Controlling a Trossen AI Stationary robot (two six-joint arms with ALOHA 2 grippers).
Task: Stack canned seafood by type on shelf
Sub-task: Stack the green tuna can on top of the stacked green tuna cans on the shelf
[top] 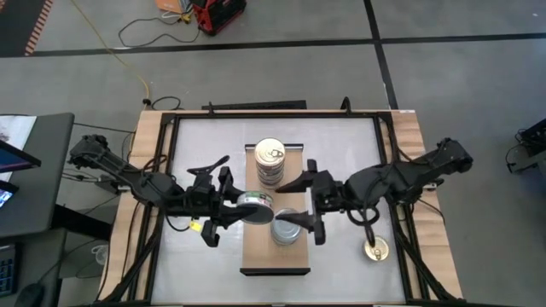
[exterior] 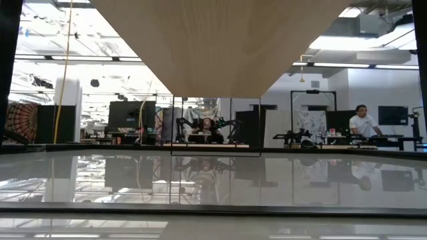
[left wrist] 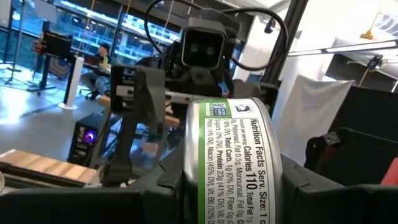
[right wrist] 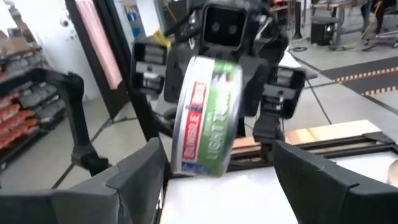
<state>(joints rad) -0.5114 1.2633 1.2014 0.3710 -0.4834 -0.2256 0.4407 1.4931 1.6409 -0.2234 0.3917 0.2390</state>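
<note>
The shelf (top: 273, 260) is a light-wood board raised well above the middle of the white table. On its far part stands a stack of gold-lidded cans (top: 271, 160); nearer stands a short stack of silver-lidded cans (top: 287, 230). My left gripper (top: 243, 207) is shut on a green-and-white labelled can (left wrist: 233, 162) above the shelf, between the two stacks. My right gripper (top: 304, 205) stands open just right of that can (right wrist: 208, 118), its fingers facing it and apart from it. The low view shows neither gripper. My left gripper pinches the can between its two fingers, one on each flat end (left wrist: 186, 168), with the labelled side wall toward the wrist camera. The fingers come about level from the table's left. The can stands on edge, lifted clear of the shelf.
One gold-lidded can (top: 375, 250) lies alone on the table near the right front. A dark frame runs around the table, with wooden strips (top: 149, 136) along both sides. In the low view, the shelf's wood (exterior: 213, 47) fills the top.
</note>
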